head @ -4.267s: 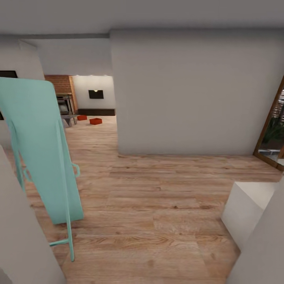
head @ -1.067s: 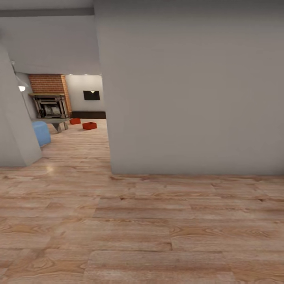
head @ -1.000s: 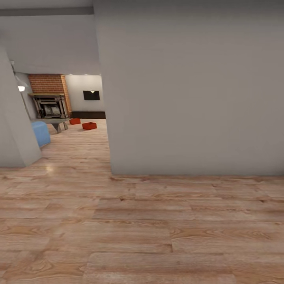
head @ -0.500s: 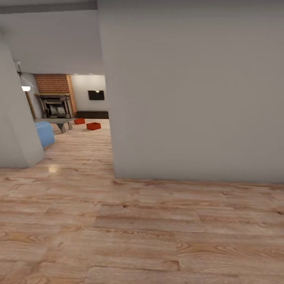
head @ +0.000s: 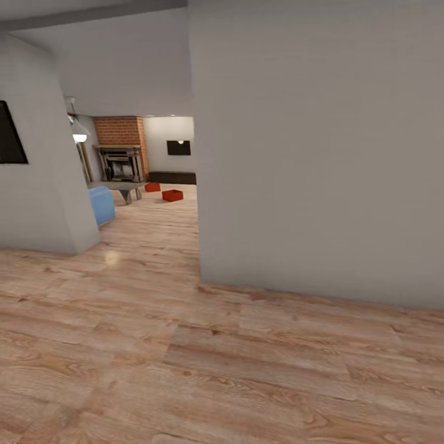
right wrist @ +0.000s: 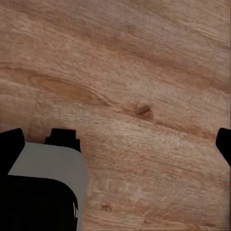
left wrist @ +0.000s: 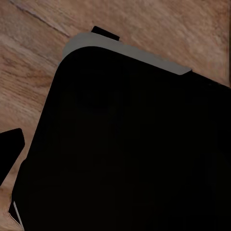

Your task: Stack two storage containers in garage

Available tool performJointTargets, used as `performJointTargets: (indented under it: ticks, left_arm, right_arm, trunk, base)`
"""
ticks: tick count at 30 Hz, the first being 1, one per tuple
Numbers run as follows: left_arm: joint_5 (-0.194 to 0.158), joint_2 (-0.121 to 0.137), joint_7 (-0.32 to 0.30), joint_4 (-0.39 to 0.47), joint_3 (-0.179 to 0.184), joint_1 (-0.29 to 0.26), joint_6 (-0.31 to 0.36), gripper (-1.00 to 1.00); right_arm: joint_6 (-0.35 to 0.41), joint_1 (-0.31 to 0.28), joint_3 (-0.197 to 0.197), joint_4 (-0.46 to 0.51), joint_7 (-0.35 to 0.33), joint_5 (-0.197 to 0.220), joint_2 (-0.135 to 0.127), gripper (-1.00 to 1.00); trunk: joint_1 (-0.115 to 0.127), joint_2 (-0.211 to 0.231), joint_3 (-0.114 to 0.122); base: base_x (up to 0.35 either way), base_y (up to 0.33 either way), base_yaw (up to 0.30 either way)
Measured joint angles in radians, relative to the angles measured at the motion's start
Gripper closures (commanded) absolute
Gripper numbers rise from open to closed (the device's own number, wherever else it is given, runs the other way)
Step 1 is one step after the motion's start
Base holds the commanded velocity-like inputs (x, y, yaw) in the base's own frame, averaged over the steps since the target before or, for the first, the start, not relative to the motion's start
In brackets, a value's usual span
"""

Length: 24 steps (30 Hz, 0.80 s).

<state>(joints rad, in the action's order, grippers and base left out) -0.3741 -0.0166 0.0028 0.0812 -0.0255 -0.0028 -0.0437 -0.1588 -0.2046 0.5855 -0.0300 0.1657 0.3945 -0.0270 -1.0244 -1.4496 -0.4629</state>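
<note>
- Right gripper [right wrist: 118, 144]: in your right wrist view its two dark fingertips [right wrist: 11, 142] sit at opposite edges of the frame. They are spread wide apart and have nothing between them, so this end effector is released and empty.
- Left gripper [left wrist: 10, 150]: your left wrist view shows a single dark fingertip at the frame edge. You cannot tell whether this end effector is released or clenched.
- Robot body [left wrist: 130, 149]: a large black form with a pale grey rim lies just beside the left fingertip. A corner of the same form [right wrist: 41, 192] appears beside the right gripper.
- Wood-plank flooring [right wrist: 144, 82]: light brown boards with a dark knot lie directly under the right gripper. The same boards [left wrist: 33, 53] lie under the left one.
- Two storage containers: the nearer container [head: 172, 195] and the farther container [head: 152, 187], both orange-red, rest apart from each other on the living room floor. They are far ahead of both grippers and touch neither.
- Grey wall [head: 320, 160]: this broad plain surface stands between your grippers and the right part of the room beyond. The containers show through the opening past its corner.
- Brick fireplace [head: 121, 154], grey table [head: 120, 185], blue seat [head: 102, 205] and low dark cabinet [head: 176, 177]: all stand near the containers and well apart from the grippers.
</note>
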Motion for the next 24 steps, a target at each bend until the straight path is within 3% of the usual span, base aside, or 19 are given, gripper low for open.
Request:
performJointTargets:
  ticks: [11, 24]
  left_arm:
    - [0.005, -0.001, 0.0, 0.001, 0.001, 0.0, 0.0, -1.0]
    - [0.005, -0.002, 0.0, 0.002, 0.002, 0.0, 0.0, -1.0]
  right_arm:
    - [0.003, 0.0, 0.001, -0.001, 0.002, 0.0, 0.002, -1.0]
    - [0.003, 0.0, 0.001, 0.0, 0.003, -0.001, 0.001, -1.0]
  trunk:
    - [0.0, 0.0, 0.0]
    - [0.0, 0.0, 0.0]
  base:
    - [0.322, 0.0, 0.271]
    - [0.322, 0.0, 0.024]
